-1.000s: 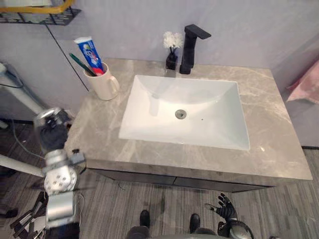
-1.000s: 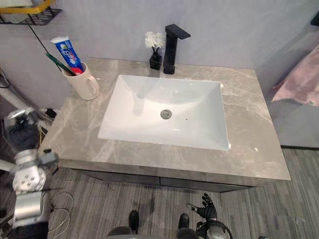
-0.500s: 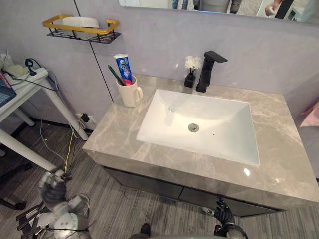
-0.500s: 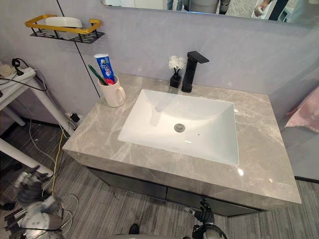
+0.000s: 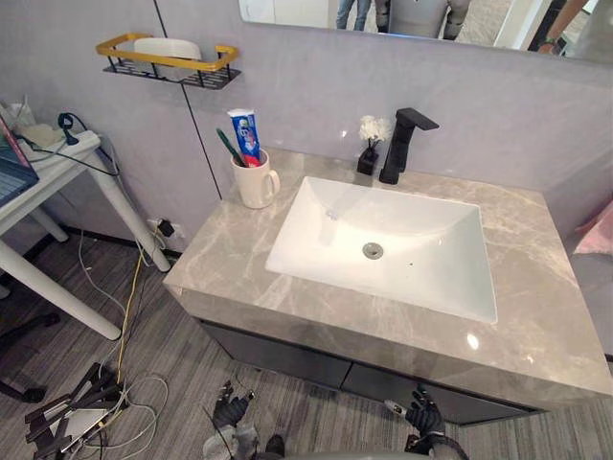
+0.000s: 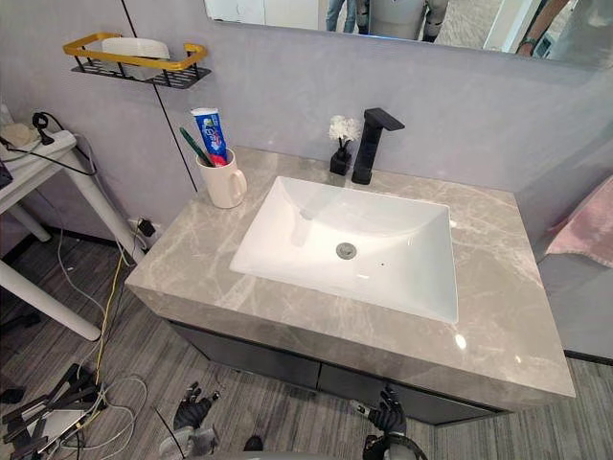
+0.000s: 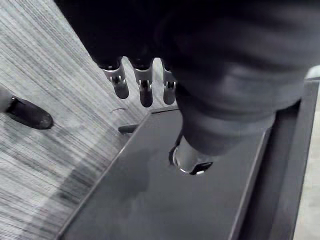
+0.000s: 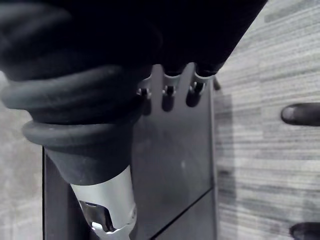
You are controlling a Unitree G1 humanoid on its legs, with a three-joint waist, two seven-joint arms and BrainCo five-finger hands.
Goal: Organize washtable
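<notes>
1. I saw the left robot hand (image 5: 230, 412) low over the floor (image 5: 172, 364), in front of the dark cabinet (image 5: 287, 347). Its fingers (image 7: 145, 95) were loosely straight and apart, holding nothing.
2. The right robot hand (image 5: 423, 414) hung low before the cabinet's right part. Its fingers (image 8: 167, 97) were likewise relaxed and spread, and it was empty.
3. The mug (image 5: 257, 184) stood upright at the back left corner of the grey worktop (image 5: 239, 278), just beside the basin (image 5: 421, 230), with its handle toward the basin.
4. The toothpaste (image 5: 246, 136) stood cap-down in the mug, and a green toothbrush (image 5: 230, 149) leaned out to the left beside it.
5. A black tap (image 5: 400, 144) stood behind the basin, and a small vase (image 5: 369, 149) of white flowers sat just left of it.
6. A yellow-rimmed rack (image 5: 168, 59) hung on the wall above and left of the mug, holding something white that I could not identify.
</notes>
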